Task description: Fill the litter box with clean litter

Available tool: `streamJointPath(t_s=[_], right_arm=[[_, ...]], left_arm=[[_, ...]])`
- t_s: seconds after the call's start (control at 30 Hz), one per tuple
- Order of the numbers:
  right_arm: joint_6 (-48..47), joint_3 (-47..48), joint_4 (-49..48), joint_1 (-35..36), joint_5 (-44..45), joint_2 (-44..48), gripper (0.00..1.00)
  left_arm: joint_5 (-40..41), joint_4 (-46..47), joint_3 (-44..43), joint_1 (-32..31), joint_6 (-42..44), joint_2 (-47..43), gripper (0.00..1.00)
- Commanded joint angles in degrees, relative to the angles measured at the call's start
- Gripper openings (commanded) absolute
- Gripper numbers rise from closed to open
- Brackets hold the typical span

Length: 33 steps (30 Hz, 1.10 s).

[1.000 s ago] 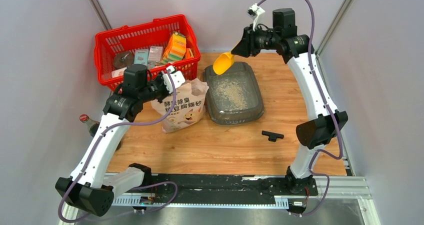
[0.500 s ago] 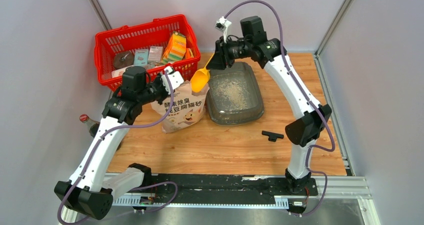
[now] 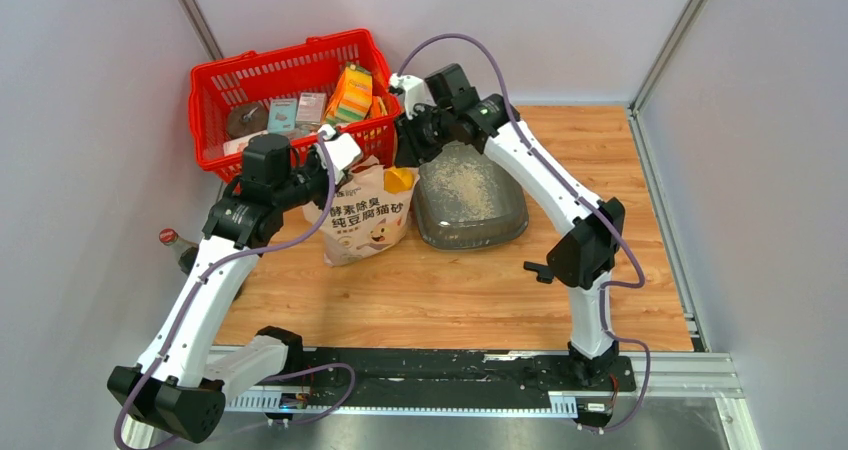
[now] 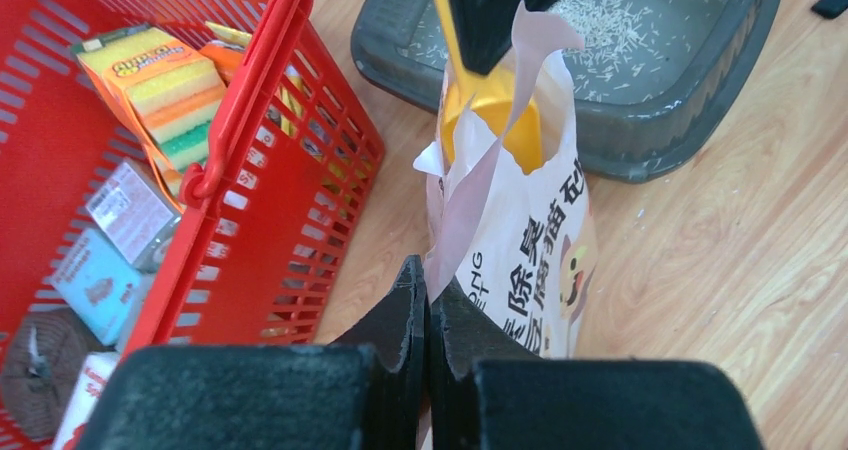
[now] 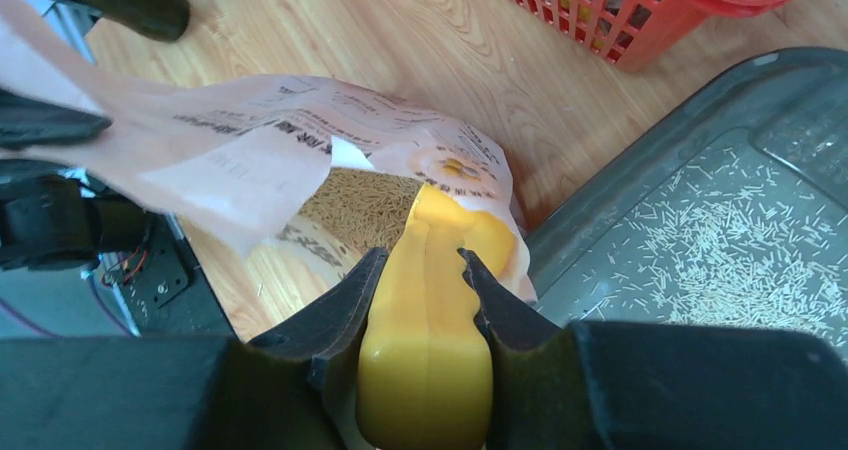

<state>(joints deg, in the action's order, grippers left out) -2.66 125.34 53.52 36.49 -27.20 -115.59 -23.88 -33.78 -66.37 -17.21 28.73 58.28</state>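
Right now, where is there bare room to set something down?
Bare wood lies between the paper bag, the litter box and the near edge of the table, and right of the litter box. The far left is crowded: red basket, bag and box.

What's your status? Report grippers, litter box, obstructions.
Left gripper shut on bag flap, holding it open. Right gripper shut on yellow scoop, dipped in bag mouth. Litter box holds thin scatter of clean litter. Red basket close beside bag.

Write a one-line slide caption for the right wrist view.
Right gripper holds the yellow scoop in the open bag's mouth; litter box alongside holds a thin scatter of clean litter.
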Motion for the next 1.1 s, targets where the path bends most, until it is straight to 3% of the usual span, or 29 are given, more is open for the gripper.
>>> streamJointPath(t_s=[0.0, 0.67, 0.87, 1.07], right_arm=[[5.8, 0.3, -3.9, 2.3, 13.1, -1.5, 0.00], [10.5, -11.3, -5.5, 4.8, 10.4, -6.9, 0.00], [18.3, -16.1, -8.7, 4.7, 0.4, -7.3, 0.00], [24.2, -14.2, -13.8, 3.2, -11.0, -8.6, 0.00]], left_arm=[[-4.2, 11.0, -3.1, -0.3, -8.5, -1.8, 0.00], [-5.0, 12.2, -2.7, -0.3, -9.9, -2.4, 0.00], [-5.0, 12.2, -3.1, -0.3, -9.5, -1.9, 0.00], [-5.2, 11.6, -3.6, -0.3, -9.2, -1.3, 0.00]])
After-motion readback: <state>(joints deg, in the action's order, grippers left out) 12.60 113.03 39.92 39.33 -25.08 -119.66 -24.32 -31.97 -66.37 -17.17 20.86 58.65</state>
